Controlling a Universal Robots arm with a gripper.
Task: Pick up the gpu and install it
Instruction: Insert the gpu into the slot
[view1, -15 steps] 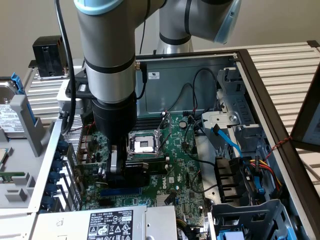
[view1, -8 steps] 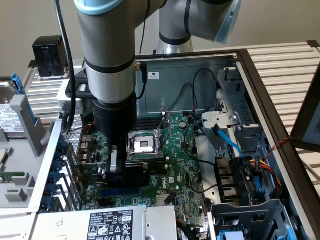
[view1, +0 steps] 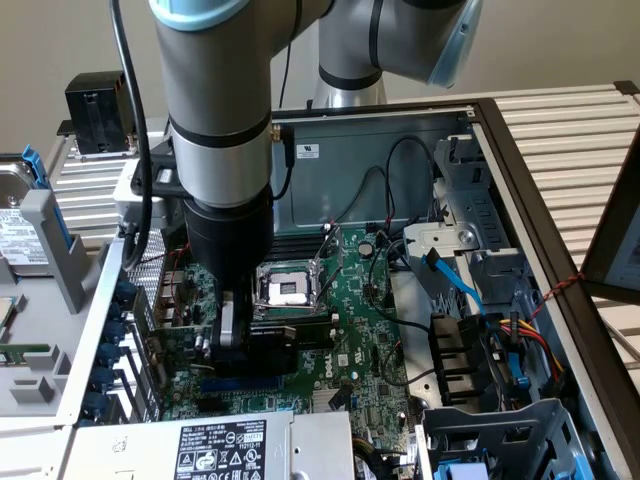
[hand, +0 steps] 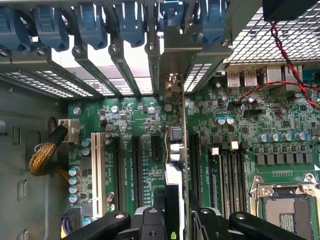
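The gpu (hand: 173, 150) is seen edge-on in the wrist view, as a thin upright card standing over the green motherboard (hand: 280, 150). It stands among the long black expansion slots (hand: 135, 165). Its far end reaches the rear wall of the case, under the row of blue latches (hand: 130, 25). If its lower edge already sits in a slot, I cannot tell.

The gripper (hand: 172, 220) is clenched on the card, one black finger (hand: 150, 220) on each side of it.

In the exterior view the gripper (view1: 232, 345) is low inside the open computer case (view1: 520, 200), just beside the CPU socket (view1: 285, 290).
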